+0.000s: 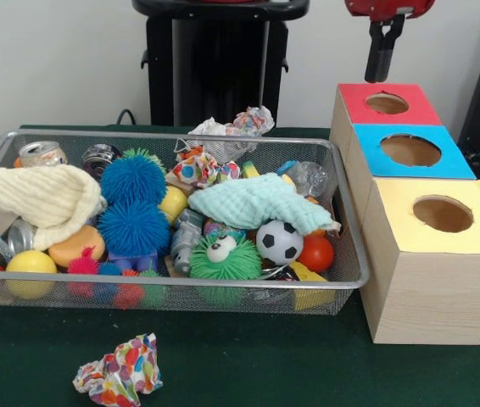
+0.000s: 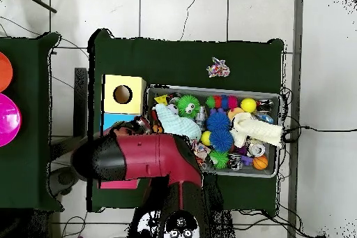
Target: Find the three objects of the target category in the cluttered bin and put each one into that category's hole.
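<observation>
Red hole (image 1: 387,103) just below the tool (image 1: 382,52)

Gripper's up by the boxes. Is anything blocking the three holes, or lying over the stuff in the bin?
The red hole, blue hole and yellow hole all look open. In the bin, a mint cloth drapes over the right-hand items and a cream cloth covers the left end.

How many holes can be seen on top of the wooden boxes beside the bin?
3. One hole is in the red top, farthest from the camera; one in the blue top, in the middle; one in the yellow top, nearest. No others show.
</observation>
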